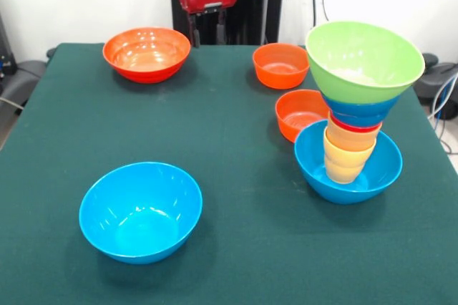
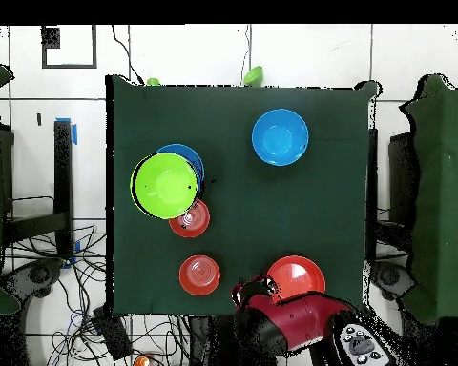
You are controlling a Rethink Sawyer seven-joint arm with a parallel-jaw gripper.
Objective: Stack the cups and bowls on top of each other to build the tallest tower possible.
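Four bowls lie loose on the green table [image 1: 236,248], one tower stands. Farthest from the jaws: loose light-blue bowl [image 1: 140,211], open side up, well apart from everything. Judged light, stiff, glossy plastic, likely slippery; the thin rim looks like the only hold, one finger inside, one outside.

Tower [image 1: 356,104], off to one side of the jaws and well away: light-blue base bowl [image 1: 318,165], nested yellow-orange cups [image 1: 347,153], a red rim, dark-blue bowl [image 1: 360,112], green bowl [image 1: 365,60] on top. It widens upward and seems to lean slightly; top-heavy, probably easy to topple if nudged.

Two small orange bowls [image 1: 280,64] [image 1: 299,111] sit close by the tower, the nearer one just beside its base, crowding that approach.

Large orange bowl [image 1: 147,53] lies just beside the gripper [image 1: 207,34], which hangs at the table's edge holding nothing. Fingers point down; the jaws stand wide apart.
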